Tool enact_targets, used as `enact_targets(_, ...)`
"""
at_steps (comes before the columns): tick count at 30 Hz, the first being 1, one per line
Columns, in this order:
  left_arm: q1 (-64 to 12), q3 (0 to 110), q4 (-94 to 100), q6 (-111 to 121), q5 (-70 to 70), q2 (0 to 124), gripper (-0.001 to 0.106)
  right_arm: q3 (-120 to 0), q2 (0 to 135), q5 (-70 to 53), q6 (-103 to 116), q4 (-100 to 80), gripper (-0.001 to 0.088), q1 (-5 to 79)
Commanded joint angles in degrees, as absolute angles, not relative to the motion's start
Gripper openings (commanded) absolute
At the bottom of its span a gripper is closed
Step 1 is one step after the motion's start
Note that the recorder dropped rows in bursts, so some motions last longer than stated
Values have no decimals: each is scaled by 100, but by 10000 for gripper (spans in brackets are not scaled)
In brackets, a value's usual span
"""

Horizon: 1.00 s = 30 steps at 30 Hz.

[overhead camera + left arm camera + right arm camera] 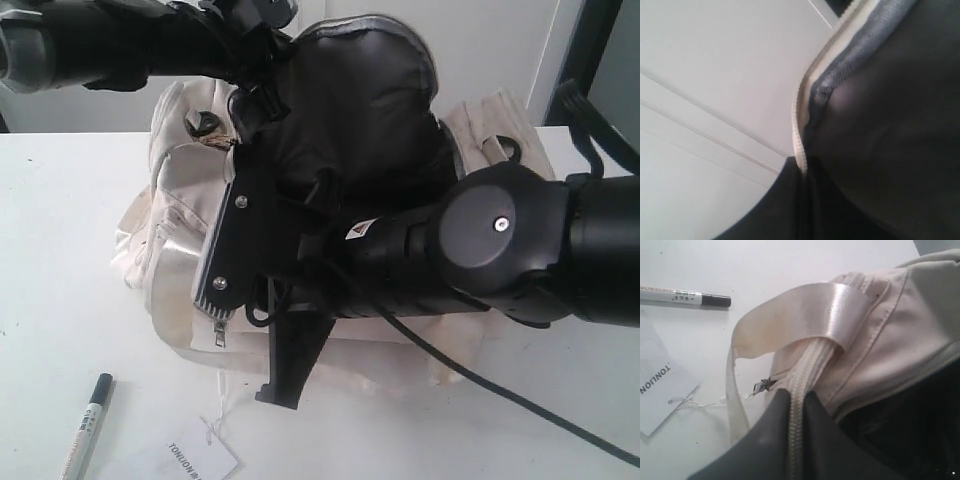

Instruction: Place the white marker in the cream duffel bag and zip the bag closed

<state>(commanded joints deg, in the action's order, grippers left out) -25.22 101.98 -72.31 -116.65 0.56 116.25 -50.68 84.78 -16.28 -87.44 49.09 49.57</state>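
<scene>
Right arm reaches across from the right, right end effector (796, 396) pinched narrow on the cream duffel bag's (175, 260) front zip tape. Left arm comes in top-left; left end effector (799, 172) looks clamped on the raised flap's (360, 100) zip edge, jaws mostly hidden. The exterior and right wrist views show that pinch; white marker (88, 428) lies on the counter (60, 250) near the paper tag (200, 455), outside the bag.

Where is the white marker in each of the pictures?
Exterior view: white marker lies on the table at the bottom left, by the paper tag.
Left wrist view: not in it.
Right wrist view: white marker on the table, just past the paper tag.
Shared landmark: the cream duffel bag, in all three views.
</scene>
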Motion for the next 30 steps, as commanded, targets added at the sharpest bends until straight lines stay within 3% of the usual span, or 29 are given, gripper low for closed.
enact_targets(15,-2522,10816,-6701,-11717,744,12179,0,-5068,8480,-2654,-8744,4784,0,4957)
enact_targets(30,-2522,10870,-6704,-11672,862,12266,0,-5068,8533,-1921,-8744,4784,0,4957)
